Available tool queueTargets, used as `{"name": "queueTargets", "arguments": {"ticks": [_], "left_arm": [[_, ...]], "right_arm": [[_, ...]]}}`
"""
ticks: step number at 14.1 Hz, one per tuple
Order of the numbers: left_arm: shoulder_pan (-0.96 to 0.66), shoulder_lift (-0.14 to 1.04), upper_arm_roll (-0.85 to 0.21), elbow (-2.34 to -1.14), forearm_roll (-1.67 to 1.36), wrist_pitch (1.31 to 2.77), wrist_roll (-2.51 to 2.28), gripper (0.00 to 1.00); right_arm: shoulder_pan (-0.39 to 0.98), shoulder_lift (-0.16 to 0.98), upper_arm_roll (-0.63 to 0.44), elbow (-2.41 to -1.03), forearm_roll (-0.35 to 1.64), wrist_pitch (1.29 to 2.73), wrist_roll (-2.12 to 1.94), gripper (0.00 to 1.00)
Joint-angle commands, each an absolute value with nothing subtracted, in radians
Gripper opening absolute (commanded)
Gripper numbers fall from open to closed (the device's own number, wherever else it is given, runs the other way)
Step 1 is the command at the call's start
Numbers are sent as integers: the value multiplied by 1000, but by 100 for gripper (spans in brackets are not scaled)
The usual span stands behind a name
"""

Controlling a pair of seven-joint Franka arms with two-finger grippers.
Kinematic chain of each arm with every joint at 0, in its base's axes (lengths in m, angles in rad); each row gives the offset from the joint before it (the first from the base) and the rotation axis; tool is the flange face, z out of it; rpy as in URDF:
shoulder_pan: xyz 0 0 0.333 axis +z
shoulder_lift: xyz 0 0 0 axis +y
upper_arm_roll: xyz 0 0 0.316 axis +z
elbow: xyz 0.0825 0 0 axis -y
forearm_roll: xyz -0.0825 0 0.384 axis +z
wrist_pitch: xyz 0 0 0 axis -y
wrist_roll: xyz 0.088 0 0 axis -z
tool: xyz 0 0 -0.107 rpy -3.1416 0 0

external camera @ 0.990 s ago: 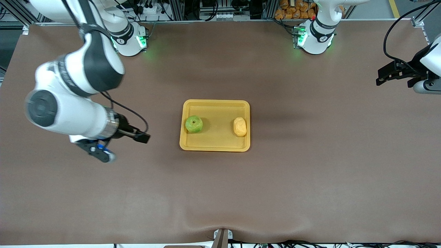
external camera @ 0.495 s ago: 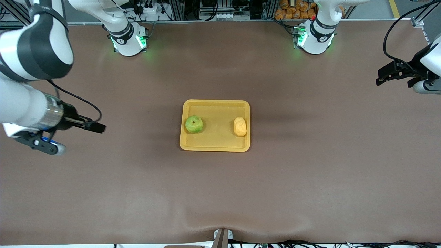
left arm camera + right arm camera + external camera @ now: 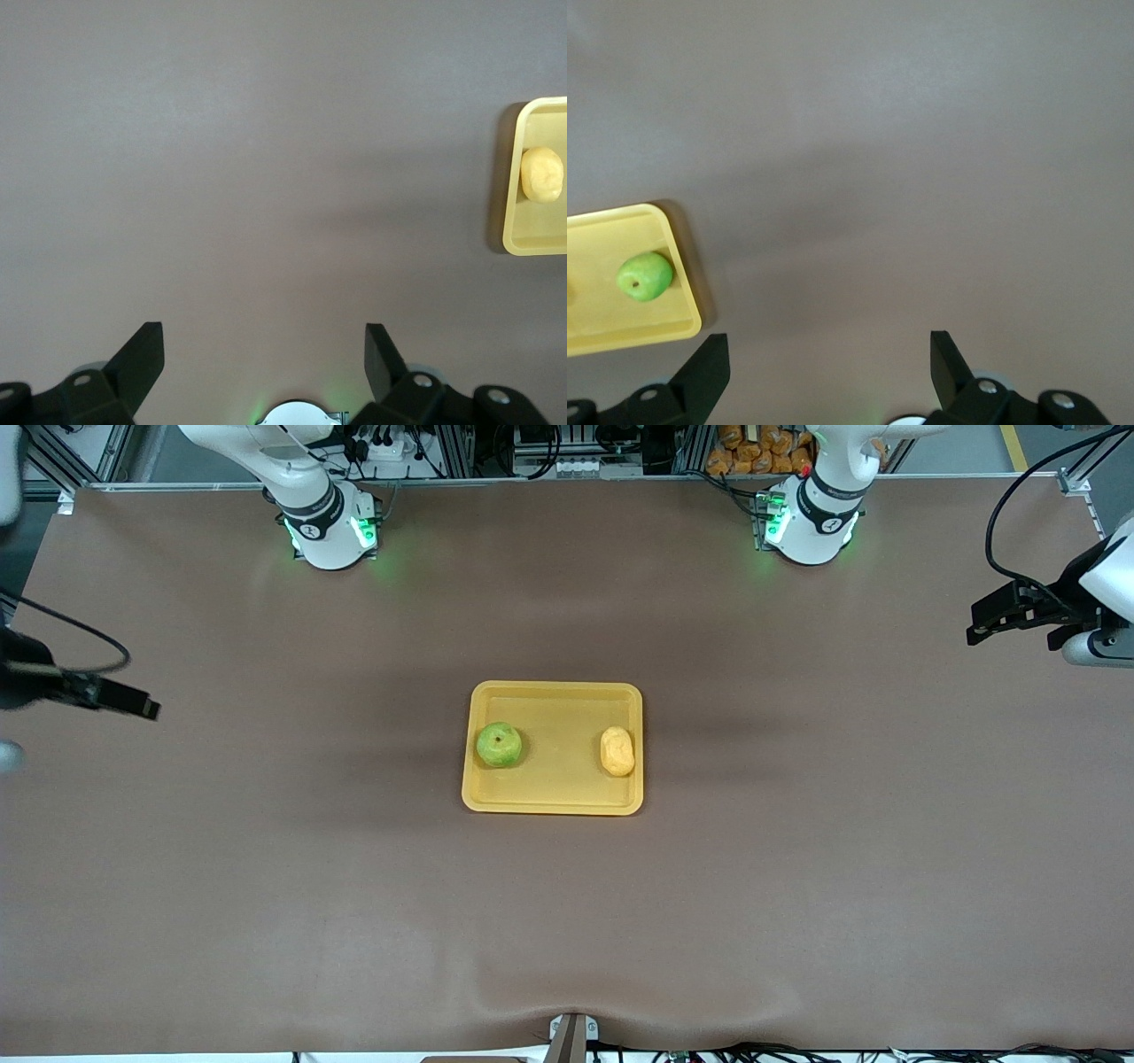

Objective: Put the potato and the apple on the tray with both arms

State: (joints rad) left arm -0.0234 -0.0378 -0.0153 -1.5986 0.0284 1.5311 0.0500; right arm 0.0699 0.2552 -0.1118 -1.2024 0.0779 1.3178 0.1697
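The yellow tray (image 3: 554,688) lies flat in the middle of the table. The green apple (image 3: 499,745) sits on it at the right arm's end, and the yellow-tan potato (image 3: 617,751) sits on it at the left arm's end. My left gripper (image 3: 263,341) is open and empty over bare table well off the tray; its view shows the potato (image 3: 541,173) and a tray corner (image 3: 523,244). My right gripper (image 3: 828,341) is open and empty over bare table; its view shows the apple (image 3: 645,276) on the tray (image 3: 629,335).
The brown table mat (image 3: 567,921) spreads around the tray. The left arm's wrist (image 3: 1099,620) hangs at the table's left-arm end. Only a cable and black camera part (image 3: 97,691) of the right arm show at the other end. Both bases glow green.
The right arm has swung away from the tray toward its own end of the table, almost out of the front view. The left arm, apple and potato have not moved.
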Motion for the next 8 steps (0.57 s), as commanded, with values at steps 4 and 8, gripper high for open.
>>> {"name": "queueTargets", "arguments": {"ticks": [4,8], "left_arm": [[-17,-43,-18,-1592,12,1520,55,100],[-15,-43,-18,-1594,11,1520,55,100]], "right_arm": [[35,-16,-92,-1483,58,1379,118,100],[41,-132,-89,-1661,15,1505,114,100]]}}
